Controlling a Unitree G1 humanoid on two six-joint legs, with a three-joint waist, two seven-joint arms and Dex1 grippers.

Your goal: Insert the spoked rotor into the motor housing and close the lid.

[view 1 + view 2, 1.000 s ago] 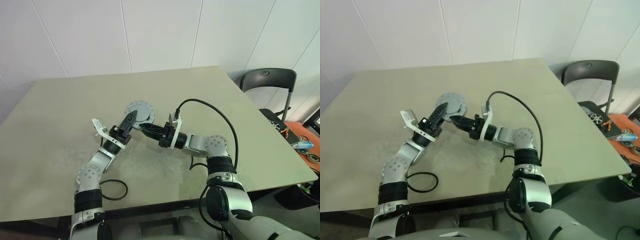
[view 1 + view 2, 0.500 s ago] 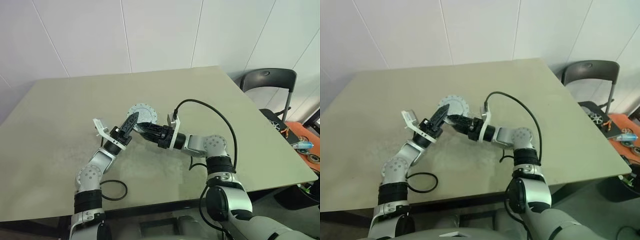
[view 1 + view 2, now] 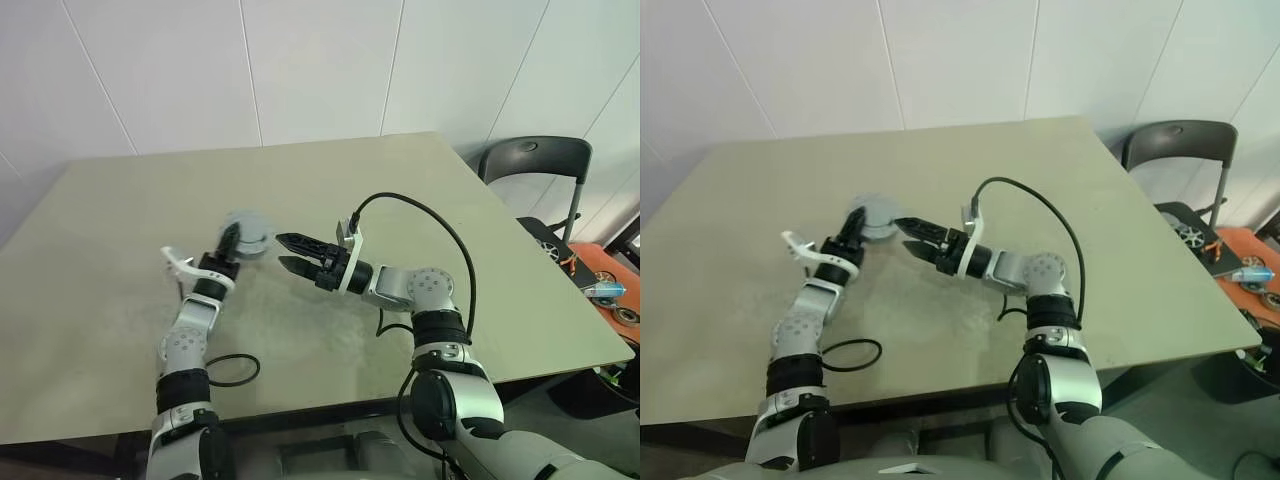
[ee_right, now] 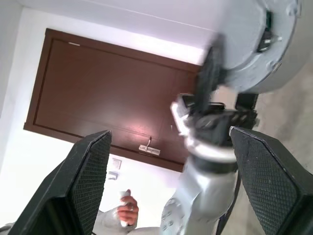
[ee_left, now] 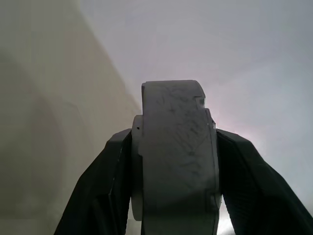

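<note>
Hand, left [image 3: 230, 245]: pinching the motor housing [image 5: 173, 147] across its two flat faces. In the left wrist view one black finger [image 5: 105, 191] lies against each face, and the light-grey casing stands on edge between them.
Housing: held clear of the surface [image 3: 400, 180], just past the left hand's fingertips and tipped up, not lying flat.
Hand, right [image 3: 282, 251]: spread wide and carrying nothing. It points across at the left hand from close beside it, and its fingertips stop just short of the housing.
View from right hand: the housing's round face sits just beyond the right hand's two fingers [image 4: 73, 181], with a dark patch near the rim. Farther off behind it are a brown door [image 4: 112, 98] and a person's hand [image 4: 128, 211].
Spoked rotor: I can't pick it out as a separate piece anywhere near either hand. Whether it already sits inside the casing cannot be told from here.
Step in hand: my guess is a mid-air handling of the casing, with one hand gripping and the other standing off and free.
Next move: it likely calls for the left hand to carry the casing off to the left, lower it to the surface and let go. The right hand can then come in squarely.
Risk: a face-to-face pinch on a smooth disc could let it swivel or slip.
</note>
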